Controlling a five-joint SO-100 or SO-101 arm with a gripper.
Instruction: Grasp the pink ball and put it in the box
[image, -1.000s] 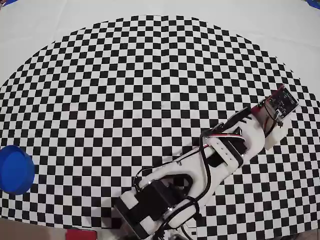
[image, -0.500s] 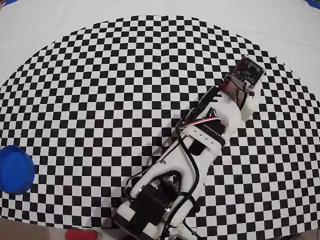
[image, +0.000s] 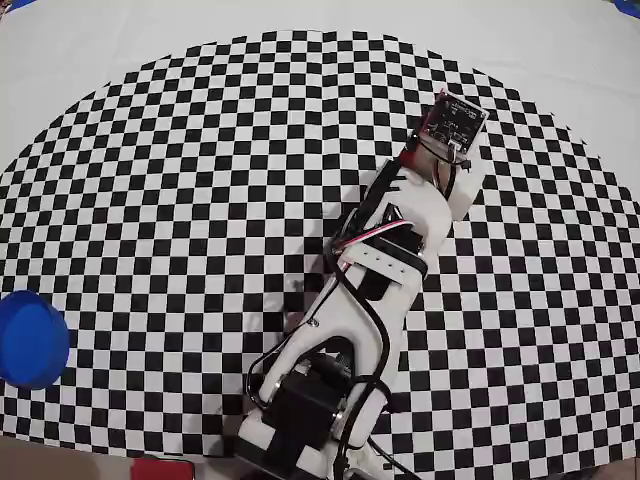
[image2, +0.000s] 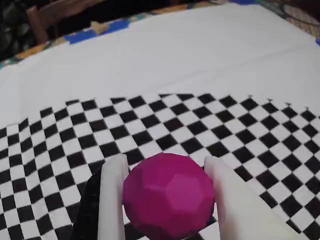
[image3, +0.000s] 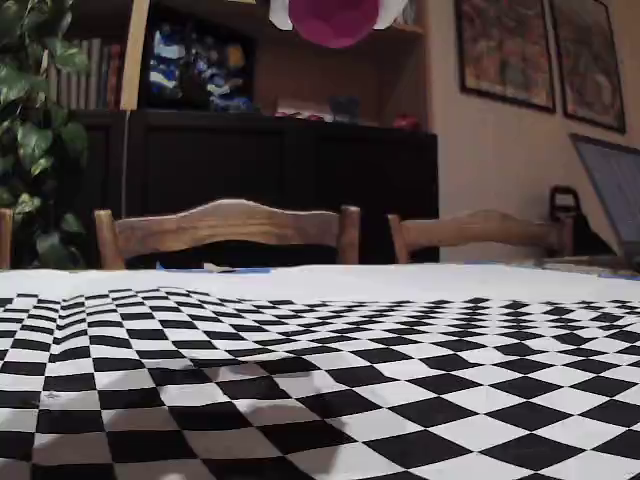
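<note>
Overhead view: white arm (image: 370, 300) extended from its base at the bottom edge diagonally up and to the right across the checkered mat (image: 200, 150), wrist end with a small circuit board (image: 452, 120) uppermost, near the mat's upper right part. Fingers hidden beneath the wrist here. Round blue box (image: 30, 338) at the far left edge of the mat, well apart from the arm. Sliver of a red flat object (image: 160, 468) at the bottom edge, left of the arm's base.

Wrist view: gripper (image2: 167, 172) pinching the pink ball (image2: 169, 196), one white finger (image2: 112, 200) pressed against the ball's left side, the other against its right. Ball faceted, matte magenta, filling the gap between the fingers, seen over the checkered mat with plain white cloth (image2: 150, 55) beyond the pattern's edge.

Fixed view, low over the table: pink ball (image3: 334, 22) at the very top of the frame, raised well clear of the checkered mat (image3: 300, 380), flanked on each side by a white fingertip (image3: 281, 14). Rest of the arm out of frame. Wooden chair backs (image3: 226, 228), a dark cabinet (image3: 260, 180) and a leafy plant (image3: 30, 130) behind the table.
</note>
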